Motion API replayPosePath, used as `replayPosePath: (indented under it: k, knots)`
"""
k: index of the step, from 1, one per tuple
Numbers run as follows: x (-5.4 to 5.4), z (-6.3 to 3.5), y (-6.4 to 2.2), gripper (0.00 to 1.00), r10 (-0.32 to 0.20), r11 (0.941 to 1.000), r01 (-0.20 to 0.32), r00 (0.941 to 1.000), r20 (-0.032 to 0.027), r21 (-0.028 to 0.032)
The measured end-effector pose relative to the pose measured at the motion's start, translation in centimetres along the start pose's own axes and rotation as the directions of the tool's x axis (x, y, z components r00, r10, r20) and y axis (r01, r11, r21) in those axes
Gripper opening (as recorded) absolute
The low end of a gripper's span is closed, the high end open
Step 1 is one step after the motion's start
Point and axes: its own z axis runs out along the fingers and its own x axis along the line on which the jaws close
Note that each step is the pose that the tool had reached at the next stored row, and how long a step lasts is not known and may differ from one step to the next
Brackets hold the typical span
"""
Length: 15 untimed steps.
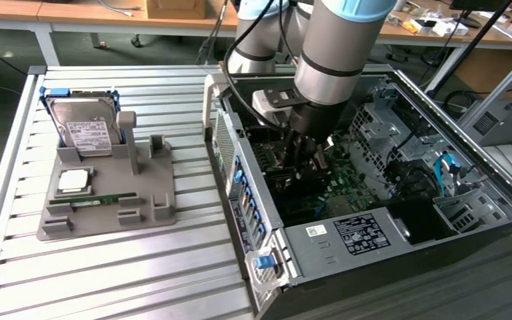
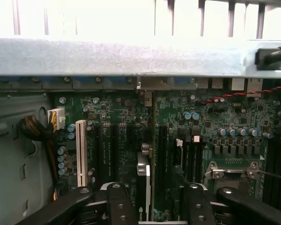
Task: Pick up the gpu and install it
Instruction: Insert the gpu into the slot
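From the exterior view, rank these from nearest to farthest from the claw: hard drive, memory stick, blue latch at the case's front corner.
The claw is down inside the open case.
1. Blue latch, on the case's front corner, toward the exterior view's bottom.
2. Memory stick, on the grey holder at the exterior view's left.
3. Hard drive, upright at the holder's far end, about as far as the stick; too close to call.

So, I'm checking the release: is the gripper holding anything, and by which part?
Nothing is held; the gripper stands open above the gpu.

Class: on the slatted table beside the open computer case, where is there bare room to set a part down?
Free: slatted table in front of the grey holder tray, up to the computer case. Crowded: the tray with its hard drive, and the case interior around the arm.
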Motion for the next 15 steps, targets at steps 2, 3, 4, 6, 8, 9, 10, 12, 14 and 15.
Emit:
replayPosePath:
  k: [2,3,4,6,8,9,10,12,14,15]
  knots:
    - [-0.1,-0.60,-0.05,0.45,0.000,1.0000,0.000,1.0000,-0.0007,0.0006]
    - [-0.1,-0.87,-0.06,0.38,0.000,1.0000,0.000,1.0000,-0.0011,0.0009]
    - [-0.1,-1.19,-0.08,0.32,0.000,1.0000,0.000,1.0000,-0.0016,0.0011]
    - [-0.1,-1.48,-0.10,0.20,0.000,1.0000,0.000,1.0000,-0.0035,0.0016]
    - [-0.1,-1.49,-0.29,0.13,-0.002,1.0000,0.002,0.9994,-0.0352,-0.0004]
    - [-0.1,-1.48,-0.43,0.13,-0.003,1.0000,0.003,0.9986,-0.0529,-0.0021]
    - [-0.1,-1.47,-0.61,0.13,-0.005,1.0000,0.004,0.9974,-0.0713,-0.0041]
    - [-0.1,-1.43,-1.24,0.13,-0.007,0.9999,0.006,0.9940,-0.1092,-0.0085]
    - [-0.1,-1.37,-2.23,0.13,-0.008,0.9999,0.006,0.9937,-0.1122,-0.0148]
    - [-0.1,-1.36,-2.56,0.13,-0.008,0.9999,0.006,0.9938,-0.1109,-0.0160]
